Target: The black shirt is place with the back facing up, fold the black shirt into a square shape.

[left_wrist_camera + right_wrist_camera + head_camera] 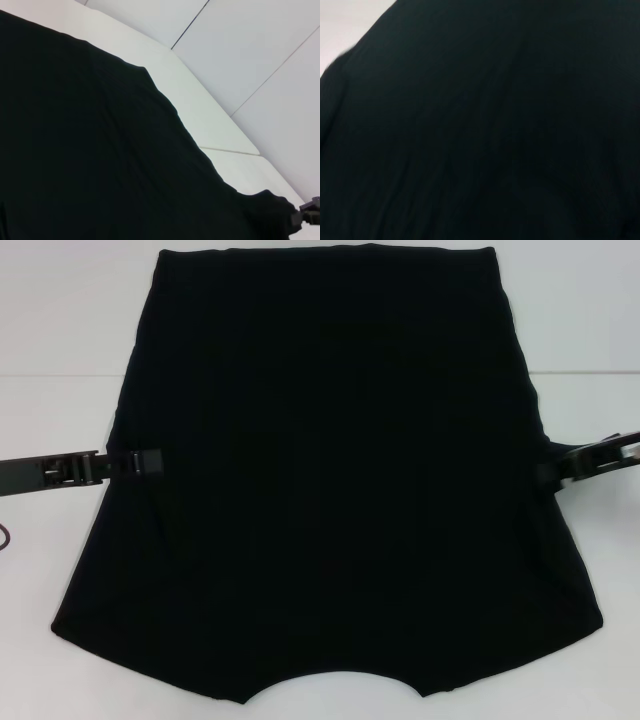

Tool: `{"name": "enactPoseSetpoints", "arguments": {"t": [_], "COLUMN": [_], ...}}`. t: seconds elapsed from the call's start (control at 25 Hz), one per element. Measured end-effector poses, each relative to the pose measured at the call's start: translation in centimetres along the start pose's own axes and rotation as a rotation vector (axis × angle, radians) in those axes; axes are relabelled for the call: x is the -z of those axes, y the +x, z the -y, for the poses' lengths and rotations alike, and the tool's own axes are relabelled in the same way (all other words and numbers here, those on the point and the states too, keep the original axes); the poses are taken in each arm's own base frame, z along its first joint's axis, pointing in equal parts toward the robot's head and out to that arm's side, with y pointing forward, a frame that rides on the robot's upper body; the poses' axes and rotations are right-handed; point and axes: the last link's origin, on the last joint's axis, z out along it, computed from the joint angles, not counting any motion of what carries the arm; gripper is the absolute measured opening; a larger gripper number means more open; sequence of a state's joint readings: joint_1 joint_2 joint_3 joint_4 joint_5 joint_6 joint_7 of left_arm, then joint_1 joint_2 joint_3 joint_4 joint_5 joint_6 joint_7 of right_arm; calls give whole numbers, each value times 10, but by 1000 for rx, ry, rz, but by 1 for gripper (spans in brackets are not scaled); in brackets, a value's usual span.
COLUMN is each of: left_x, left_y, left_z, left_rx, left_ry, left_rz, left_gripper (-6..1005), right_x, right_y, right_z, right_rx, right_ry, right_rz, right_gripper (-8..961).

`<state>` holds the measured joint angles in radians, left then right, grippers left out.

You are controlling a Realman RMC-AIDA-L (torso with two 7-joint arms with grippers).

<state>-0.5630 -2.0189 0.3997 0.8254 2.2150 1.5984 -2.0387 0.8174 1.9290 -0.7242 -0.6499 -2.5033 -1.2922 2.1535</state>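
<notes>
Now, shirt position: you have the black shirt (pixel 330 480) spread over the middle of the white surface (pixel 60 330), and it takes up most of your head view.
Long axis: it runs from near you to far from you; the straight far edge is narrower, the near edge is wider and has a curved dip in its middle.
Side edges: they slant outward as they come toward you.
Writing: you can read no lettering or label on the fabric that faces up.
Count: one shirt, two grippers.
Left gripper: you see the left gripper (pixel 150 462) reaching in level from the left and meeting the shirt's left edge about halfway along its length.
Left jaws: you cannot tell from these views how far apart they stand or whether they grip cloth.
Right gripper: the right gripper (pixel 560 468) comes in from the right and meets the shirt's right edge at about the same height, opposite the left one.
Right jaws: they have hold of the shirt's right edge, but you cannot tell how far apart they stand either.
Left wrist view: dark fabric (pixel 100 160) fills the lower part, with pale surface beyond it.
Right wrist view: almost all black cloth (pixel 495 130).
</notes>
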Motion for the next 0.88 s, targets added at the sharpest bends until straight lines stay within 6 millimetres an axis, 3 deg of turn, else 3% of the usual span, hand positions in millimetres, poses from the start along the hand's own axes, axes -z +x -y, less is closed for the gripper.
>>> {"name": "enactPoseSetpoints", "arguments": {"t": [0.4,0.6,0.88], "left_x": [-2,-1,-1], "left_y": [-2,-1,0], "left_z": [2,3,4], "left_rx": [19,20,20], "left_ry": [-1,6,14], "left_rz": [-11,-16,-20], "left_gripper": [355,354,354], "right_x": [-31,-34,-23], "right_y": [-10,-8,-11], "right_z": [-41,-43,-32], "right_rx": [323,321,208], "right_ry": [-10,-9,8], "right_rz": [-125,-141,-109], "right_gripper": [38,69,114]}}
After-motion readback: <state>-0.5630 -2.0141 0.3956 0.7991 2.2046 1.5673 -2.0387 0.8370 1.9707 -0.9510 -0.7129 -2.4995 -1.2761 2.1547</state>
